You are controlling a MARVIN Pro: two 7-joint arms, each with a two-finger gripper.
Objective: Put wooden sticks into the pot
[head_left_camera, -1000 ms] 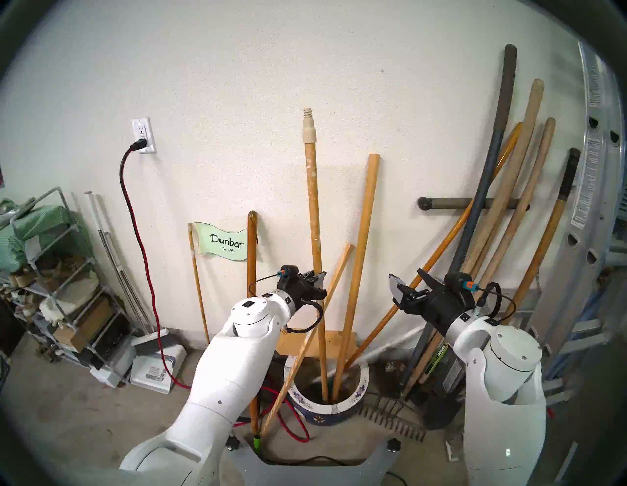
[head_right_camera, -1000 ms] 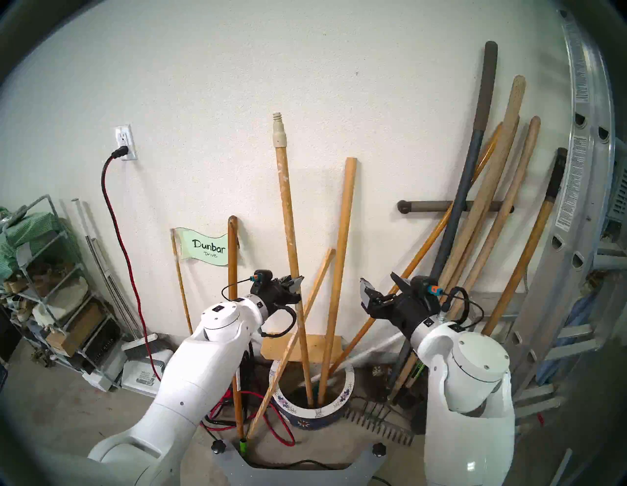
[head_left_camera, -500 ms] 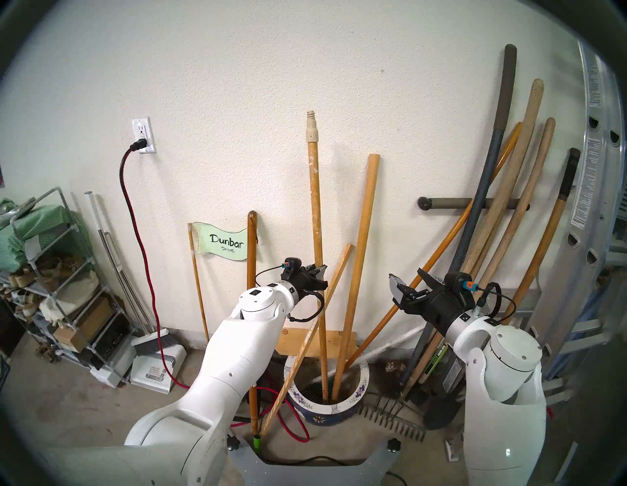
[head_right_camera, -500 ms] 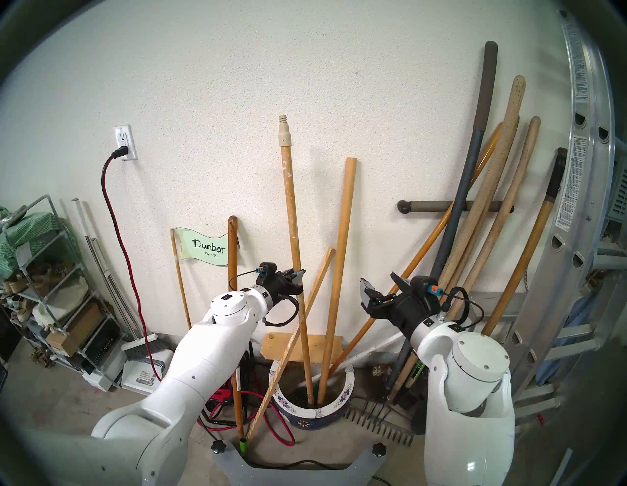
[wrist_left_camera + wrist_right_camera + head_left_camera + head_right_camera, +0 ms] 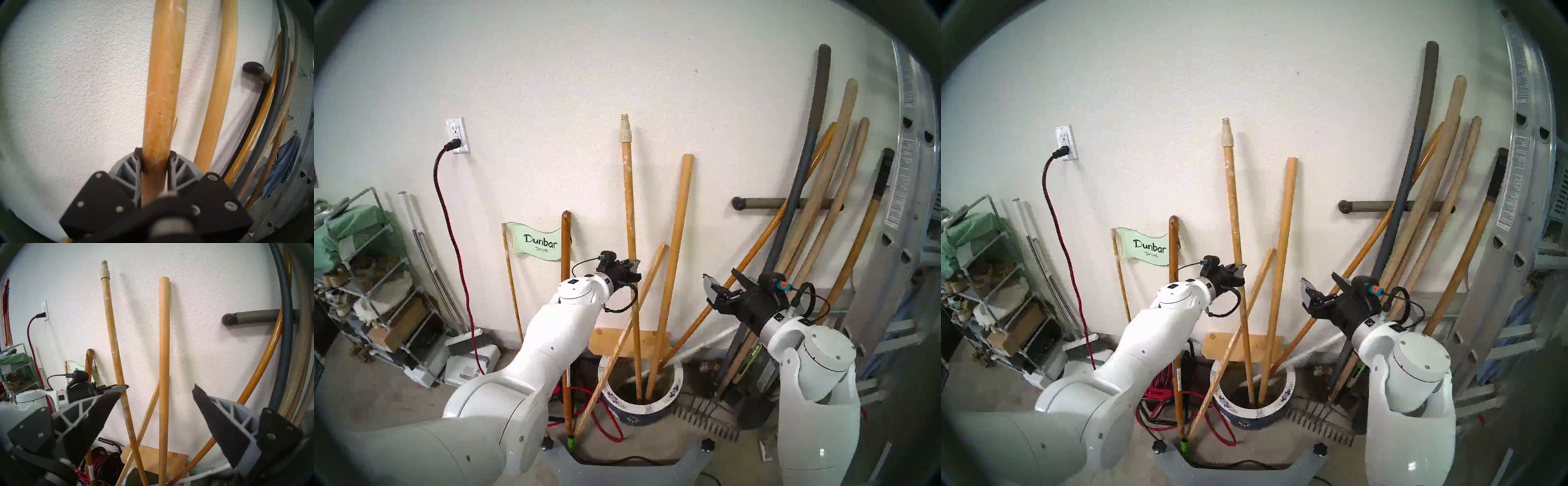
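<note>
At lower centre of the head view, the pot [image 5: 676, 390] already holds the feet of two wooden sticks, while the thin slat [image 5: 621, 342] crosses its rim with its foot outside, on the floor. Just above, the left gripper [image 5: 634, 268] pinches the speckled pole [image 5: 630, 217] mid-shaft — nearly upright, tip toward the wall (upper centre). The right gripper [image 5: 723, 280], spread and empty, hangs at centre right beside the plain dowel [image 5: 677, 237]; leaning tool handles stand behind.

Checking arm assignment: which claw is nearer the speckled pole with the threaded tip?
Left. The left claw is shut on the speckled pole; the right claw hangs open, apart, off to its right.
</note>
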